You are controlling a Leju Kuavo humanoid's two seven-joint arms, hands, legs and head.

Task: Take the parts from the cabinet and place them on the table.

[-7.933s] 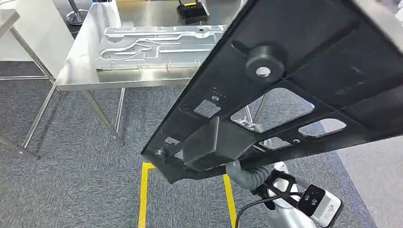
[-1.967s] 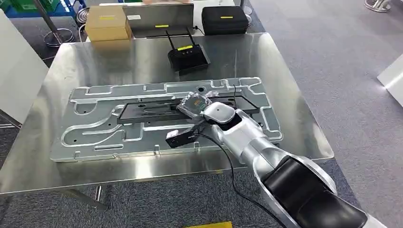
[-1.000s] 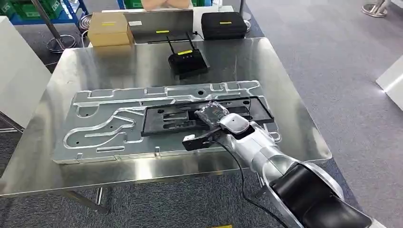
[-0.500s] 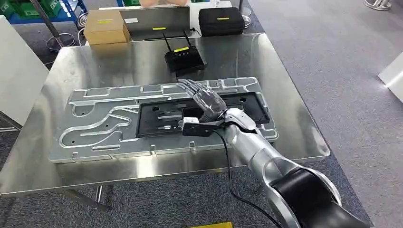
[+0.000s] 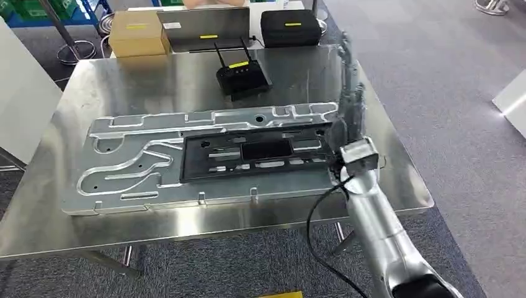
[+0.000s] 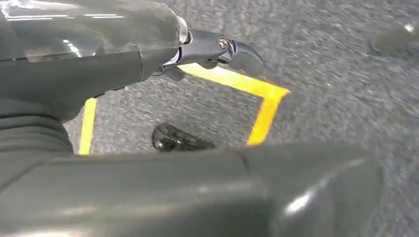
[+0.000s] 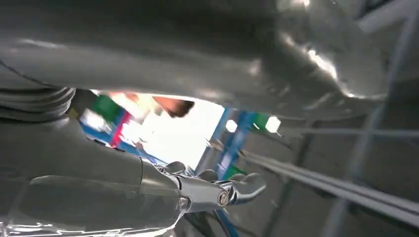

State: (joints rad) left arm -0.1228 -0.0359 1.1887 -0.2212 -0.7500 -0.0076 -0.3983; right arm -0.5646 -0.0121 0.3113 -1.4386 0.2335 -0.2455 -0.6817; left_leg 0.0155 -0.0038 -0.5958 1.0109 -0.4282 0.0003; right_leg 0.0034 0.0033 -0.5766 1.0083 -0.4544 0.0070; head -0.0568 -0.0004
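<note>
A flat black part [image 5: 260, 155] with several cut-outs lies on the long silver machined plate [image 5: 130, 167] on the steel table [image 5: 155, 87]. My right hand [image 5: 348, 102] is blurred and raised above the table's right side, just past the part's right end, fingers stretched out and holding nothing. In the right wrist view the right hand [image 7: 148, 192] has straight fingers with nothing between them. My left hand [image 6: 123, 64] hangs over the grey carpet with nothing in it.
At the table's back stand a black router [image 5: 242, 77], a cardboard box [image 5: 138, 31], a grey panel [image 5: 205, 28] and a black case [image 5: 291, 28]. A white panel [image 5: 18, 93] stands to the left. Yellow tape [image 6: 262, 108] marks the carpet.
My right hand has let go of the black part, lifted off it and swung to the right and up. The part now lies flat on the silver plate.
</note>
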